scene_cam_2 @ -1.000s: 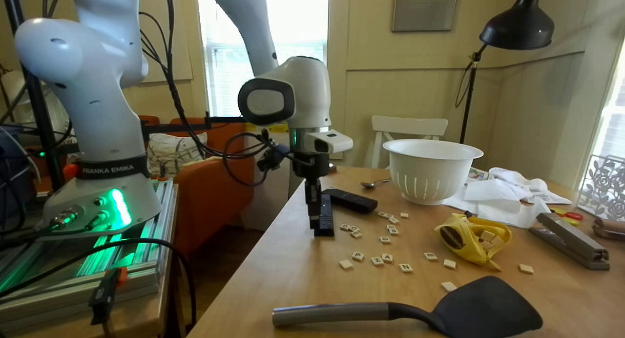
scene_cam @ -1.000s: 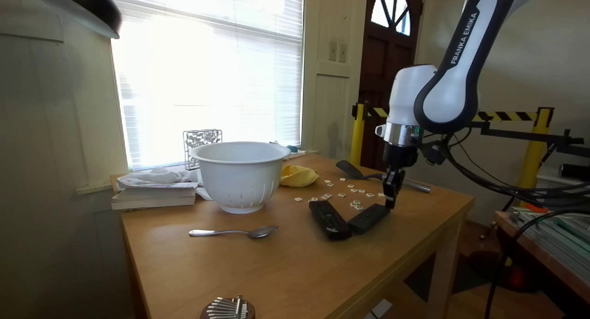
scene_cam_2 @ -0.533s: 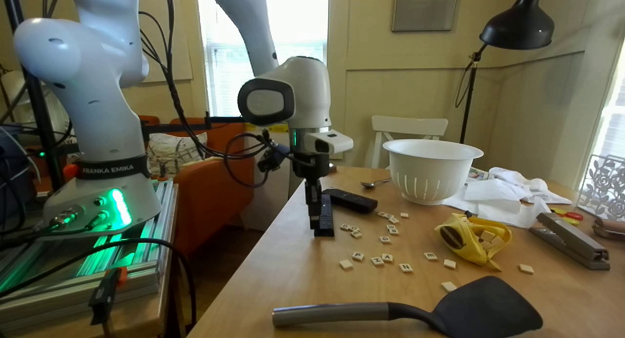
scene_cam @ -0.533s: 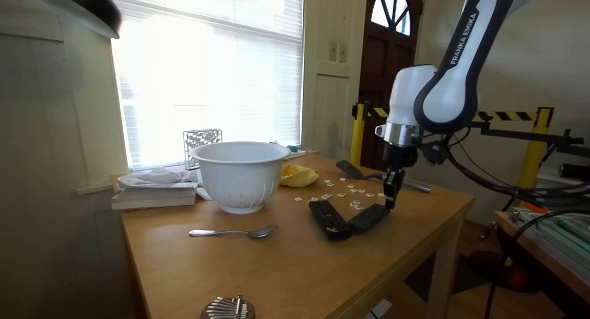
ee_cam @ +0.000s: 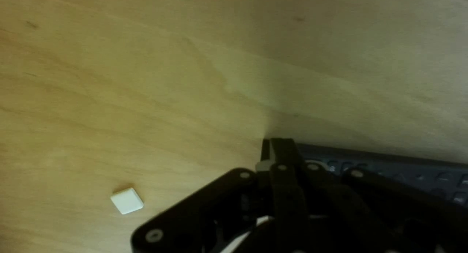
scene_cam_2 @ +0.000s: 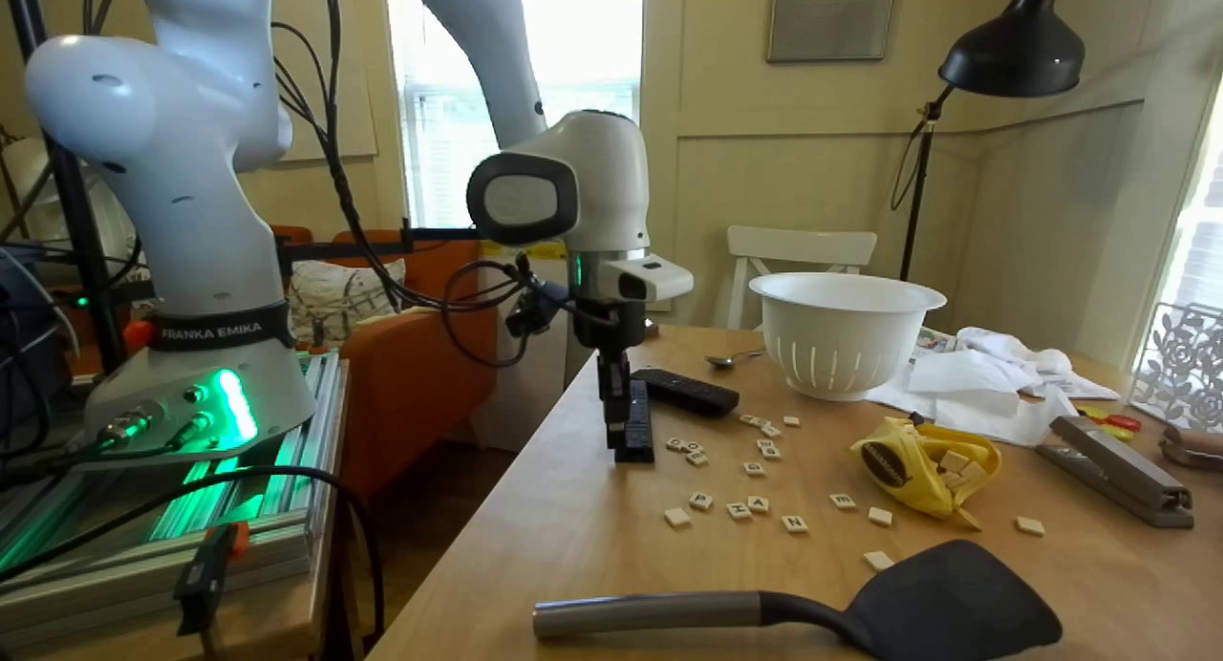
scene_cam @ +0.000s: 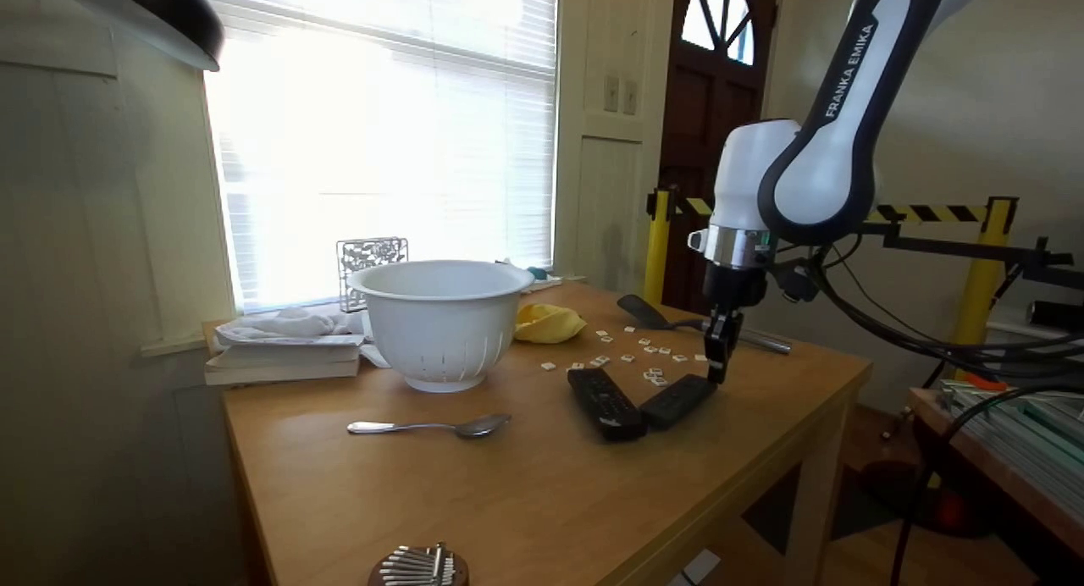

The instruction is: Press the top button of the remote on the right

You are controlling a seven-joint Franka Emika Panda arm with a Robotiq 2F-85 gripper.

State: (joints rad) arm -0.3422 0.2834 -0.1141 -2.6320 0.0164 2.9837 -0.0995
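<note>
Right at one end of the slim dark remote (scene_cam_2: 640, 427), the gripper (scene_cam: 716, 378) points down, its fingers (ee_cam: 283, 150) clenched together with nothing seen between them. Whether the tips touch the remote or hang just above it, I cannot tell. The remote lies flat on the table (scene_cam: 525, 501) near its edge. In the wrist view the fingers hide that end, the top button probably included, so the likeliest failure is a miss: pressing blind, they could land on the bare rim or on a neighbouring button (ee_cam: 332, 168). With the tips so near the remote's end, a downward push might slip off and jab the table, or make the other end lift. A slanted push could skid the remote into the broader black remote (scene_cam: 605, 404), just beside its other end, perhaps touching. Letter tiles (scene_cam_2: 738, 511) lie loose nearby; a sideways drift while lifting away could scatter them.
</note>
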